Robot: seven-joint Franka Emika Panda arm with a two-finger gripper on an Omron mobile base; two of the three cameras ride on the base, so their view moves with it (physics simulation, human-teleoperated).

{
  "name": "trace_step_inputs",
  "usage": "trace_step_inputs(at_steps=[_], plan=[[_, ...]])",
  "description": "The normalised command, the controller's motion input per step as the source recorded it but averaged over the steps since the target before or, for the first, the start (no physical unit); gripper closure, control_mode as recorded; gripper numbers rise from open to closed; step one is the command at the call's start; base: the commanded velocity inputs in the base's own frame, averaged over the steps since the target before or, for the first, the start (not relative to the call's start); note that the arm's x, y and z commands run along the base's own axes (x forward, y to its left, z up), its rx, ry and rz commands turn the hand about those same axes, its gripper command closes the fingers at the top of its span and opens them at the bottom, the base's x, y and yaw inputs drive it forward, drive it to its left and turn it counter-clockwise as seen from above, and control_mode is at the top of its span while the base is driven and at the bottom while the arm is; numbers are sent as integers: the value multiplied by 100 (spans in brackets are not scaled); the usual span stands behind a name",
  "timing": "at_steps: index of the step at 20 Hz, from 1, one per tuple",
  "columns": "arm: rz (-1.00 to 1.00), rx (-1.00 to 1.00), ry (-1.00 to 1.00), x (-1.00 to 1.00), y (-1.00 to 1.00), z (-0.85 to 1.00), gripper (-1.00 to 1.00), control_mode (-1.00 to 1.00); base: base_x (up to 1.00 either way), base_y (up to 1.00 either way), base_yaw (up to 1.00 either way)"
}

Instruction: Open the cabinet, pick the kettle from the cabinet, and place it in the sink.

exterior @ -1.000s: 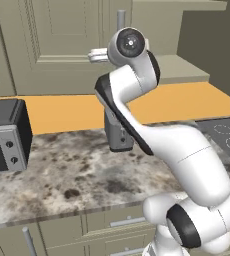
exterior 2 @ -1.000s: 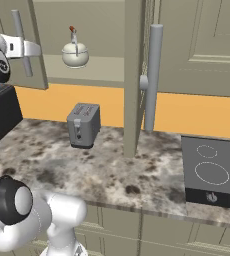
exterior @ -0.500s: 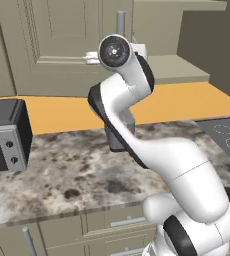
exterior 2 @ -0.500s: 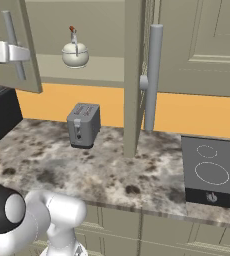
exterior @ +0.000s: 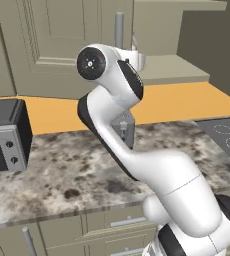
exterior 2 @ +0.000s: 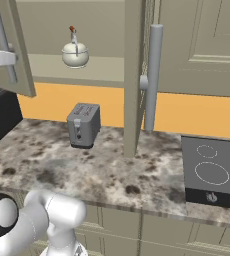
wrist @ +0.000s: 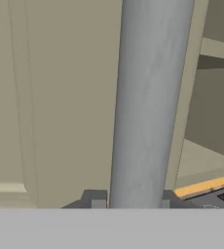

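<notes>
Hand view: we have the dark two-finger gripper (wrist: 129, 203) clamped on the tall olive-beige cabinet's (exterior 2: 137, 60) grey bar handle (wrist: 150, 97), cream-white round kettle (exterior 2: 75, 54) on its shelf in the right base view; a crooked pull could slip the grip.

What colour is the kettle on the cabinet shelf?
Cream-white, with a reddish-brown piece atop its thin handle; the kettle shows best in the right base view.

The left base view looks forward over the arm (exterior: 132, 150) from behind at its left; the right one from its right. Both share the counter (exterior 2: 112, 165) and toaster (exterior 2: 83, 125). The hand view sits close against a door handle (wrist: 150, 102).
</notes>
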Motion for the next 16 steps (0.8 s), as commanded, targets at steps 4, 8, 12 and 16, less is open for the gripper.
trace_step_inputs(at_steps=[4, 8, 12, 16], plan=[[-15, -3, -1, -38, 46, 0, 100, -100, 0, 0, 0], [-16, -2, 0, -38, 46, 0, 100, -100, 0, 0, 0], [-17, -2, 0, -38, 47, 0, 100, -100, 0, 0, 0], [-16, -1, 0, -39, 48, 0, 100, -100, 0, 0, 0]])
